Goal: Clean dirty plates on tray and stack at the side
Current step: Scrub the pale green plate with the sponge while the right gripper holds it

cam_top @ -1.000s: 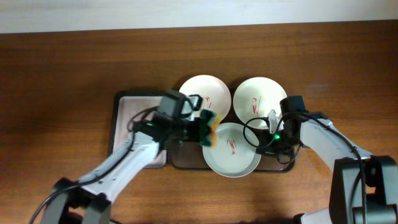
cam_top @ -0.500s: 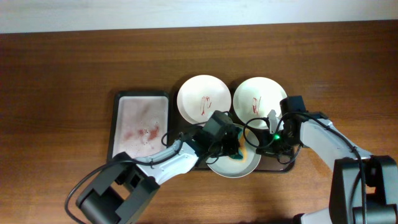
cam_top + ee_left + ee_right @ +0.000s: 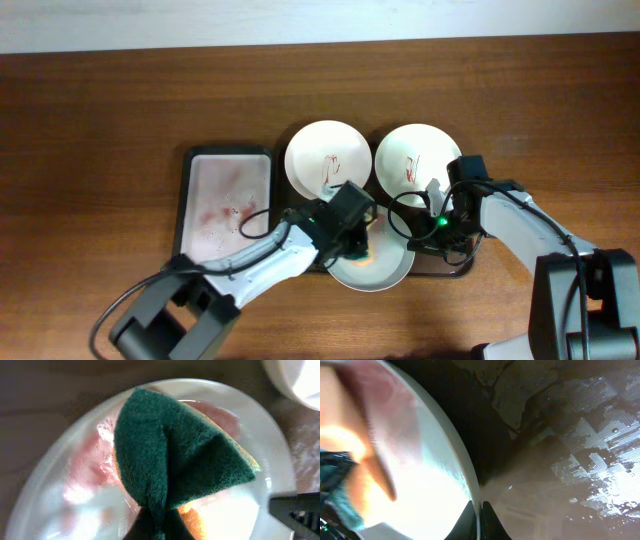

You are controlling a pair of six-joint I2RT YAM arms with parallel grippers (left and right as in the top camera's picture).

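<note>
Mostly the folded green sponge (image 3: 175, 460), clamped in the left fingers (image 3: 139, 528), is hiding the centre of the round white plate (image 3: 65, 497); right fingers (image 3: 490, 522) are pinching its blurred rim.

Wooden table (image 3: 100, 110); dark tray (image 3: 284, 205), pinkish tray (image 3: 228, 175)

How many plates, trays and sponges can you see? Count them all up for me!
White plates: 3
Dark brown tray: 1
Pinkish tray: 1
Green sponge: 1
Total: 6
</note>
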